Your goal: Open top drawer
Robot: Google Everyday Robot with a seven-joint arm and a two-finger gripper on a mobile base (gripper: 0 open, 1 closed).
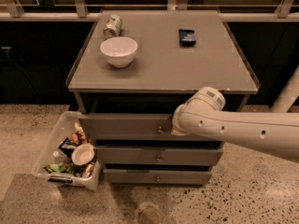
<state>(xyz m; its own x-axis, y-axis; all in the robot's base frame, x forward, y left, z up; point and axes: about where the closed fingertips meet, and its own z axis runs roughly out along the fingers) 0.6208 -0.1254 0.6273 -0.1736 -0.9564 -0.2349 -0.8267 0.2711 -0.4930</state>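
The top drawer [121, 126] is the widest grey front, just under the cabinet top, with a small round metal knob [160, 130] at its centre. A dark gap shows above it. My gripper [171, 129] is at the end of the white arm that reaches in from the right. It sits right against the drawer front, at the right side of the knob. The arm's wrist hides most of the gripper. Two narrower grey drawer fronts [159, 157] lie below.
On the grey cabinet top [187, 69] stand a white bowl [118, 51], a tipped can [112, 25] and a small dark packet [187, 36]. A white bin [58, 141] with trash stands on the floor to the left of the cabinet. A railing runs behind.
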